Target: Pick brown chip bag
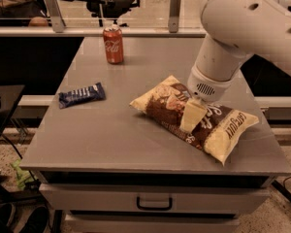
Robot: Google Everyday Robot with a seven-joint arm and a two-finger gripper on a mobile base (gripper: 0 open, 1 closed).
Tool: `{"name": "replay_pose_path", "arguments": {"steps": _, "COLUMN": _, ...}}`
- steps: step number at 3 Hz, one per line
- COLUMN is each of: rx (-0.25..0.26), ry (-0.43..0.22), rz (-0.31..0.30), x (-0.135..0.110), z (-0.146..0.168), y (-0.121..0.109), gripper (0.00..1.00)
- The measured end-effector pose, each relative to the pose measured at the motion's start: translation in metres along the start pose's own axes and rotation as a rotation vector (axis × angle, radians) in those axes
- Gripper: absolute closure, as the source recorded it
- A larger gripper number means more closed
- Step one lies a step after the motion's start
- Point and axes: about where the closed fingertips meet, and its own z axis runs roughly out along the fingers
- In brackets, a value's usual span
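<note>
The brown chip bag [165, 109] lies flat on the right half of the grey table [111, 130]. It is puffy, with a dark brown middle, white lettering and pale yellow ends. My gripper [192, 117] comes down from the white arm [233, 28] onto the middle of the bag and touches its top. The arm's wrist hides part of the bag's far side. The bag rests on the table, not lifted.
A red soda can [113, 44] stands upright at the table's far left. A small dark-blue snack bar wrapper [81, 94] lies near the left edge. A drawer with a handle [154, 204] sits under the table front. Glass rail posts stand behind the table.
</note>
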Motion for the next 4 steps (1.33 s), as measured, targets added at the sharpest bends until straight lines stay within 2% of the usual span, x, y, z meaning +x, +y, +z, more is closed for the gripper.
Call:
{"name": "replay_pose_path", "arguments": {"steps": 2, "rx": -0.006, "ry": -0.026, "rz": -0.026, "x": -0.009, "z": -0.016, "y": -0.007, "gripper": 0.96}}
{"name": "replay_pose_path", "arguments": {"steps": 3, "rx": -0.006, "ry": -0.058, "rz": -0.057, "x": -0.017, "z": -0.035, "y": -0.013, "gripper": 1.00}}
{"name": "replay_pose_path", "arguments": {"steps": 4, "rx": -0.018, "ry": -0.103, "rz": -0.100, "x": -0.028, "z": -0.059, "y": -0.017, "gripper": 1.00}}
